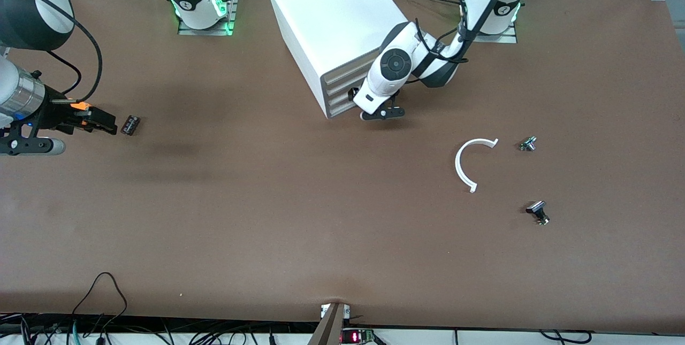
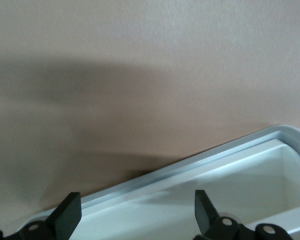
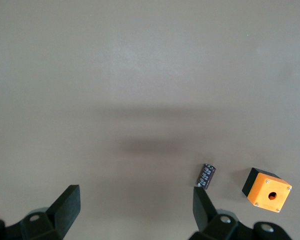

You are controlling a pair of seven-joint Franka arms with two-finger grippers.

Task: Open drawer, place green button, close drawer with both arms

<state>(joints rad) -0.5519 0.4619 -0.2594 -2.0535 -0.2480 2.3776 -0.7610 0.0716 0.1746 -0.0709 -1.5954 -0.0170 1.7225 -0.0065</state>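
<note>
Hovering left gripper (image 2: 135, 212) fingers spread over drawer (image 2: 250, 170) rim, right gripper (image 3: 135, 212) fingers spread, waiting above table (image 1: 267, 216)

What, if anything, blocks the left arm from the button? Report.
Likely yes: nothing. The left gripper is open at the cabinet front; the button lies on bare table toward that arm's end, with only a white arc beside the path.

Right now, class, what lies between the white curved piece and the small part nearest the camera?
Only bare brown table lies between white curved piece and small part, in the front view.
</note>
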